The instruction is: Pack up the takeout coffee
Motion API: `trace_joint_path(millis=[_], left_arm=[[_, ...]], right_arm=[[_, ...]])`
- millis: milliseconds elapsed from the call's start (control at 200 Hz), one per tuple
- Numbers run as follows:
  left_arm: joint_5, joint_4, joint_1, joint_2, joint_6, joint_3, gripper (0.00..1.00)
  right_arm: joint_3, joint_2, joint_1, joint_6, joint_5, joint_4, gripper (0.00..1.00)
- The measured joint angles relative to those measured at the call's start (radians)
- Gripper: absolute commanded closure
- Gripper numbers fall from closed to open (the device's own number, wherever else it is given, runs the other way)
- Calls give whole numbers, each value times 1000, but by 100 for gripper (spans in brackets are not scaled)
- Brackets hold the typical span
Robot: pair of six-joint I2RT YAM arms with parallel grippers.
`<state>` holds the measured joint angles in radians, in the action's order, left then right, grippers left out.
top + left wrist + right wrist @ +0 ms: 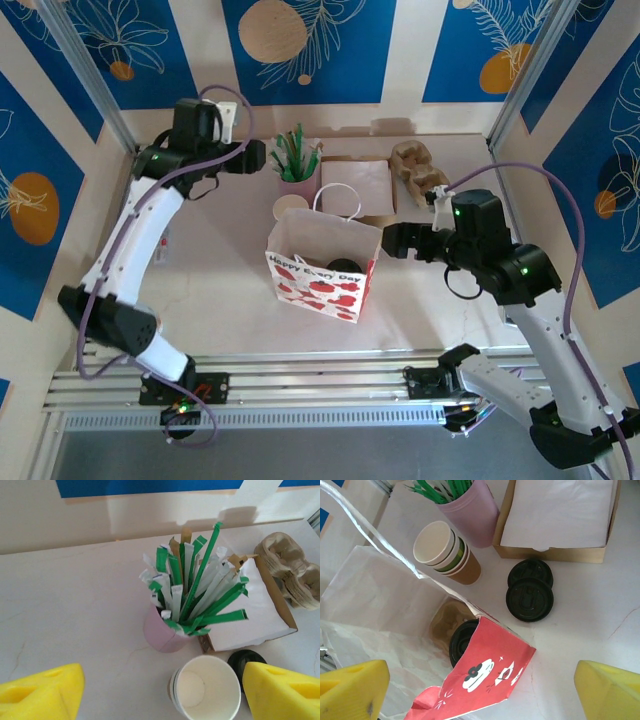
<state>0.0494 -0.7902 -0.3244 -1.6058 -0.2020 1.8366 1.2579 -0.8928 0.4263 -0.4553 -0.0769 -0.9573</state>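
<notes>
Arms bend inward, left gripper near straw cup, right gripper beside bag.

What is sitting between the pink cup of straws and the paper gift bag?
A stack of paper cups stands between the pink cup and the gift bag. The right wrist view shows it clearly, and the top view agrees.

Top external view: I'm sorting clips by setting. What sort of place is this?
Likely a mock coffee-takeout station in a robot test cell: stacked paper cups, a pink cup of wrapped straws, pulp cup carriers, aluminium frame rails.
</notes>
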Motion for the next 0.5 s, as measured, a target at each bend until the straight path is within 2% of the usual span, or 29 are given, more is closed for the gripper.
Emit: trace_joint_path(millis=[240,400,500], left_arm=[[128,-19,0,-252,-51,340,16],[191,-37,-10,-433,-63,578,20],[205,-38,-23,-510,-64,632,21]], right_arm=[[-45,10,-6,0,35,6,6],[-48,37,-6,6,44,5,6],[-48,63,-6,12,45,2,7]])
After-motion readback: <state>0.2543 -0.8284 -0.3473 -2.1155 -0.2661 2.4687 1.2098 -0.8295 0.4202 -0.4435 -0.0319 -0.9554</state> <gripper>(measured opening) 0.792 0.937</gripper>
